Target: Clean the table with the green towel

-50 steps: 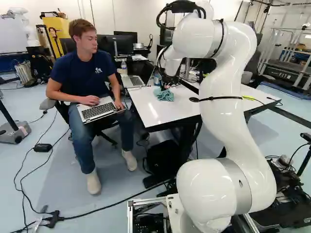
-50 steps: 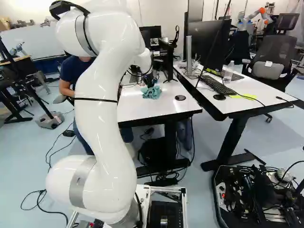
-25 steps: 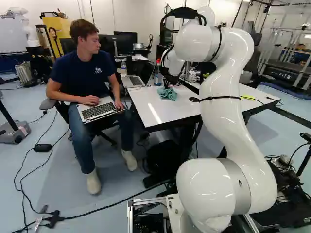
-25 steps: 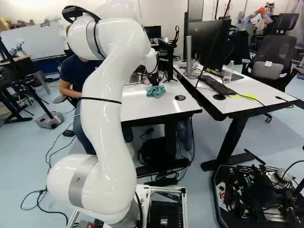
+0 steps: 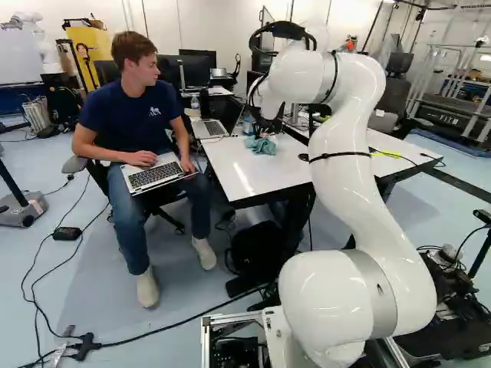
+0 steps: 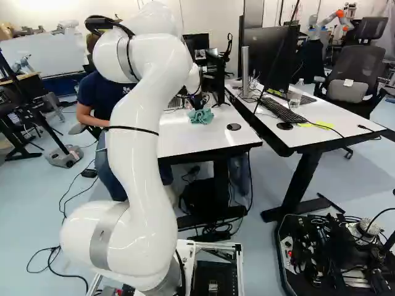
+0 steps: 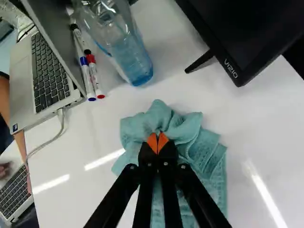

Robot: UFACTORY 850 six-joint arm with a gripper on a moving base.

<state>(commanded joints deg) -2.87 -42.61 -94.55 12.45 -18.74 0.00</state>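
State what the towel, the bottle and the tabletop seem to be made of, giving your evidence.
Towel: soft, matte cloth, perhaps cotton; it bunches in folds and looks textured.
Bottle: clear and shiny, plastic or glass; it is see-through with highlights.
Tabletop: smooth, glossy, perhaps laminate; it reflects light as bright streaks.

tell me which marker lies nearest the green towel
The red-ended marker; the blue-ended marker beside it is nearer the laptop, and the black-ended one lies farther off.

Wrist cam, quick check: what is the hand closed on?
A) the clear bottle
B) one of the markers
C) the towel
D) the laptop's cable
C: the hand's fingertips are pinched together on the bunched-up towel, which lies on the white table.
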